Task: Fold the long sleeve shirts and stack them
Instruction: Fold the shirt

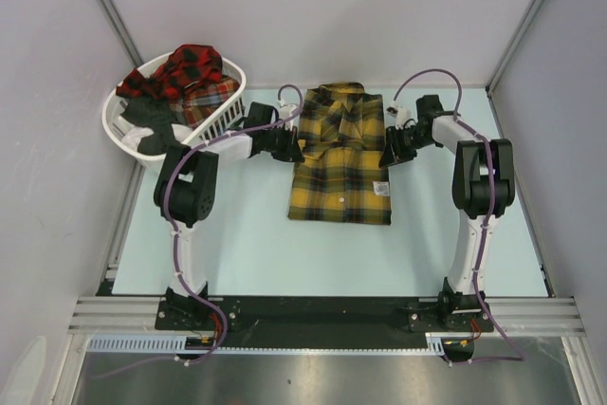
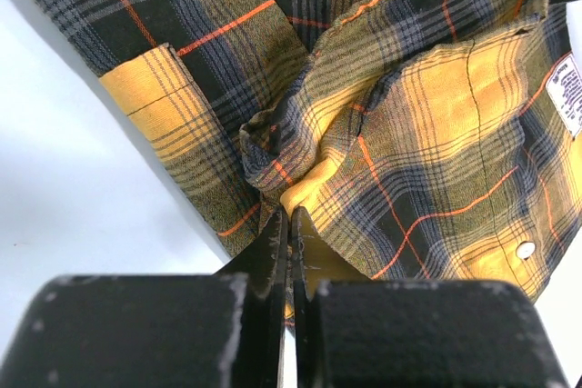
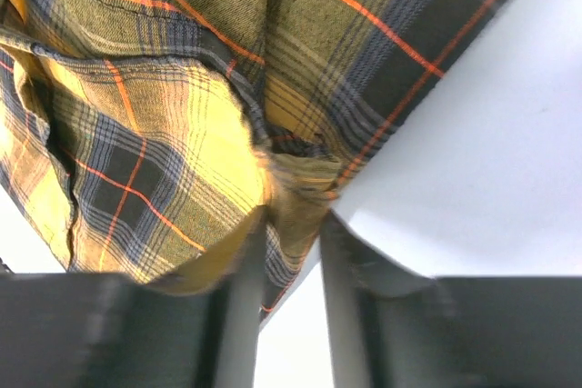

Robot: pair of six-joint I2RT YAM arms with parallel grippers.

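Note:
The mustard-yellow plaid shirt [image 1: 341, 163] lies folded into a rectangle mid-table, collar at the far end. My left gripper [image 1: 292, 151] is at its left edge, and in the left wrist view [image 2: 291, 220] it is shut on a bunched fold of the yellow shirt [image 2: 427, 106]. My right gripper [image 1: 387, 154] is at the shirt's right edge. In the right wrist view [image 3: 289, 215] its jaws stand a little apart with a thick fold of the yellow shirt [image 3: 182, 134] pinched between them. Red-and-black plaid shirts [image 1: 190, 68] lie heaped in the basket.
A white laundry basket [image 1: 228, 106] stands at the far left, close behind my left arm. It also holds dark clothes [image 1: 152, 120]. The pale table [image 1: 247, 244] is walled on the left, right and back. A white label [image 1: 381, 189] shows on the shirt's right edge.

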